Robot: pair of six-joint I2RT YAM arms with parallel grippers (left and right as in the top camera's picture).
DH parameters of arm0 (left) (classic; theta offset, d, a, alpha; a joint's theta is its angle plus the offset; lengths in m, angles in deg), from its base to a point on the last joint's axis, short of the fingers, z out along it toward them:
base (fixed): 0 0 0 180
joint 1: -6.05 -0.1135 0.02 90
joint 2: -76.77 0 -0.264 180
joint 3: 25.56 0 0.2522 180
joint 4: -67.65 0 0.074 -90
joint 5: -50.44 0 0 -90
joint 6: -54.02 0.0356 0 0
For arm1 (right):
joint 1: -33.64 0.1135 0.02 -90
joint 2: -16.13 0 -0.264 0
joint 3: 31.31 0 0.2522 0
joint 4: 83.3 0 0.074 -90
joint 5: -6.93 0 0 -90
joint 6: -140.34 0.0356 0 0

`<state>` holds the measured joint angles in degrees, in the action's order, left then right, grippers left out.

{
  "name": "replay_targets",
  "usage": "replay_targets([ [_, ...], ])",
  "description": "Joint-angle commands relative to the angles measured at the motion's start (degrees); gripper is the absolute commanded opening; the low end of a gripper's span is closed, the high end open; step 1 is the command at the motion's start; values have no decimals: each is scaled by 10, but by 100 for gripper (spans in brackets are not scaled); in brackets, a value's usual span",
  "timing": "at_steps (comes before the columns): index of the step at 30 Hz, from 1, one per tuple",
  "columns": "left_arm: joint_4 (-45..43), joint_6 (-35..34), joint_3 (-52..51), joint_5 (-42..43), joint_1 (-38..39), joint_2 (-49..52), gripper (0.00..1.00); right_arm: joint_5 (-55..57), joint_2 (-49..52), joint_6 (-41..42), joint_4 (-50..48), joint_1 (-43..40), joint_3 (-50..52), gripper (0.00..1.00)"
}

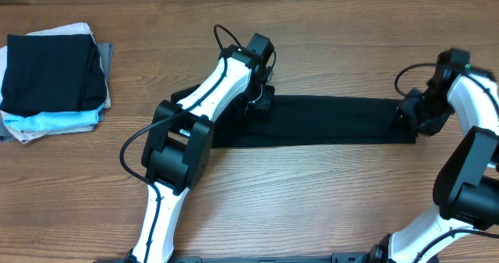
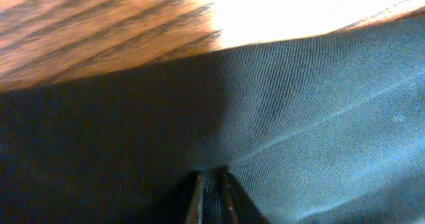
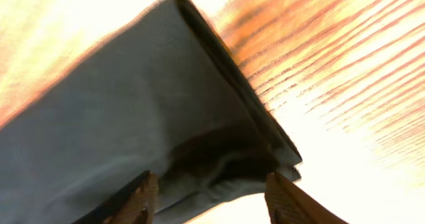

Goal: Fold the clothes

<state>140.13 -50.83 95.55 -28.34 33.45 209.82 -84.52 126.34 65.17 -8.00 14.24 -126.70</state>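
The clothes (image 1: 327, 121), a black T-shirt, lie folded into a long narrow strip across the middle of the table. My left gripper (image 1: 261, 101) is down on the strip's left end. In the left wrist view its fingers stand almost together, and the left gripper (image 2: 212, 174) pinches a ridge of the dark fabric (image 2: 319, 117). My right gripper (image 1: 407, 116) is at the strip's right end. In the right wrist view the right gripper (image 3: 212, 184) is open, its fingers wide on either side of the layered fabric edge (image 3: 133, 117) without touching it.
A stack of folded garments (image 1: 54, 79), dark on top and pale blue and white beneath, sits at the back left of the wooden table (image 1: 312, 200). Both arms reach in from the near edge.
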Motion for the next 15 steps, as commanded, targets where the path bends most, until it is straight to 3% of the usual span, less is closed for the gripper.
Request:
replay_targets([
  [1,11,5,54,-20,-1,-52,18,-8,-4,-31,28,-1,-66,60],
  [5,30,5,108,-25,-1,-93,25,15,-4,-31,49,-3,-85,69],
  [8,42,4,137,-29,-8,-124,29,34,3,-31,54,-10,-83,69],
  [15,82,-19,144,-29,-68,-165,39,33,12,-31,50,-19,-55,56],
])
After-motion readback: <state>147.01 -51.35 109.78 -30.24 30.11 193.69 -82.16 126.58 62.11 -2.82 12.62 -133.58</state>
